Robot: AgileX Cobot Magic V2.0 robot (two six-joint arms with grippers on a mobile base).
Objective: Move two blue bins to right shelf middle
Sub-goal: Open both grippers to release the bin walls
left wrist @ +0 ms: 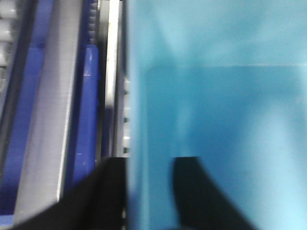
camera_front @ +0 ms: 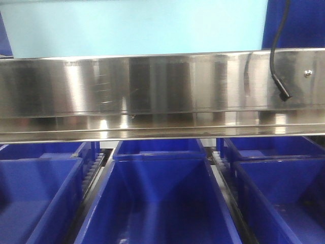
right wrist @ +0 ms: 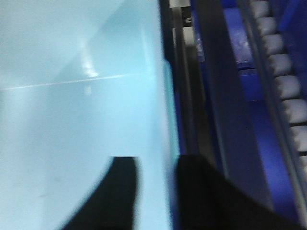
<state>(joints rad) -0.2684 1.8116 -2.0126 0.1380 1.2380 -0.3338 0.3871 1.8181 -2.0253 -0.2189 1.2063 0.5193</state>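
The left gripper (left wrist: pixel 149 165) is pinching the nine-o'clock wall of the pale blue bin (camera_front: pixel 137 25), one finger inside and one outside. The right gripper (right wrist: pixel 158 163) is clamping the three-o'clock wall likewise. The bin is showing at twelve o'clock above the steel rail (camera_front: pixel 152 86); whether it is resting there I cannot tell. Both arms should be pushing evenly and level. A black cable (camera_front: pixel 279 61) is dangling at two o'clock, and dark blue bins (camera_front: pixel 157 203) are crowding six o'clock.
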